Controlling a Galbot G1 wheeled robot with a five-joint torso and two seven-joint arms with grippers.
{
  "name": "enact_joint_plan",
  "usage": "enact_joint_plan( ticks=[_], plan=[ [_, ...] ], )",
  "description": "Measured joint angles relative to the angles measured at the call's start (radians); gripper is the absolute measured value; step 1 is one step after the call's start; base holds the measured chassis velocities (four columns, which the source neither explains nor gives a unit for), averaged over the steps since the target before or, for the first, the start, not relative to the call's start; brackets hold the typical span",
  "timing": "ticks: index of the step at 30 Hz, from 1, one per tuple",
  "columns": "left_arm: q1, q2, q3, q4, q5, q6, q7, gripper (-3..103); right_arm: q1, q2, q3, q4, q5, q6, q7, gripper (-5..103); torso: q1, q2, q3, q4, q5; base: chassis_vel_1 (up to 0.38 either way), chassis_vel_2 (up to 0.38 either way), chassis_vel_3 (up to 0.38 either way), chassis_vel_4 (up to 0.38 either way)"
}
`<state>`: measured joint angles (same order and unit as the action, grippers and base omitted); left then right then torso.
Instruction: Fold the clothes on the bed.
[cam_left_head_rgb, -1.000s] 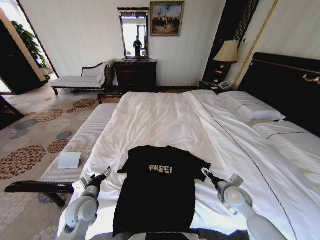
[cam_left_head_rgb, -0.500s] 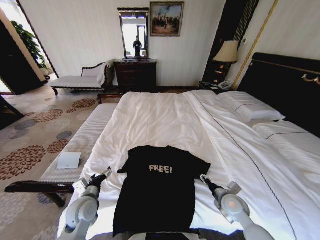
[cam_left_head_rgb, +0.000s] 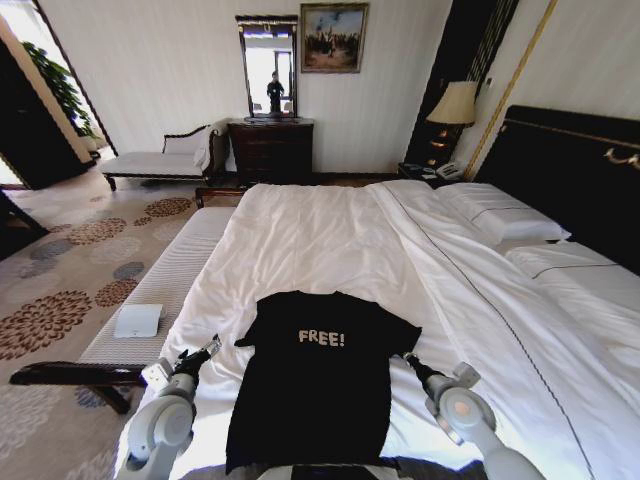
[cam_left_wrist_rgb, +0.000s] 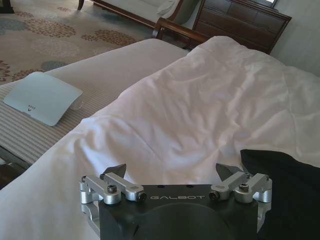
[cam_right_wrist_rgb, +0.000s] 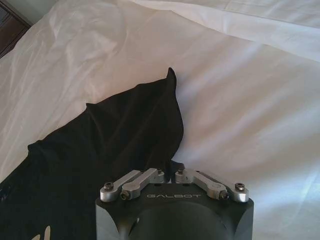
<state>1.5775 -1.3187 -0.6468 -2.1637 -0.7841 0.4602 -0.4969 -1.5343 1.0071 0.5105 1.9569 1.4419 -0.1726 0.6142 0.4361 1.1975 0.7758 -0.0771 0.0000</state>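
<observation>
Right wrist view, right pincer (cam_right_wrist_rgb: 167, 175) closed at T-shirt (cam_right_wrist_rgb: 125, 145) sleeve

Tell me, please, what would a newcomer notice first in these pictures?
The black T-shirt with white "FREE!" lettering lies spread flat on the near part of the white bed. The left gripper waits open off its left sleeve, and the right gripper is shut on the right sleeve's edge.

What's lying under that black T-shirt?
The T-shirt lies flat on the bed's white duvet, which shows all around it. Whatever sits directly beneath the cloth is covered. The right gripper is shut at its sleeve edge; the left gripper is open beside it.
</observation>
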Motion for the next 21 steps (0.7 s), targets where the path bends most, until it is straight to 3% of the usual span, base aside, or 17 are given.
enact_joint_plan(
  ticks=[4, 21],
  plan=[
    [0.001, -0.002, 0.003, -0.006, 0.002, 0.000, -0.001, 100, -0.019, -0.006, 0.013, 0.011, -0.010, 0.003, -0.005, 1, 0.000, 0.000, 0.000, 0.0000, 0.0000, 0.000, 0.000, 0.000, 0.000],
    [-0.014, -0.012, 0.013, 0.006, 0.003, -0.002, -0.001, 100, -0.102, -0.006, 0.021, 0.073, -0.048, -0.001, 0.002, 0, 0.000, 0.000, 0.000, 0.0000, 0.0000, 0.000, 0.000, 0.000, 0.000]
  ],
)
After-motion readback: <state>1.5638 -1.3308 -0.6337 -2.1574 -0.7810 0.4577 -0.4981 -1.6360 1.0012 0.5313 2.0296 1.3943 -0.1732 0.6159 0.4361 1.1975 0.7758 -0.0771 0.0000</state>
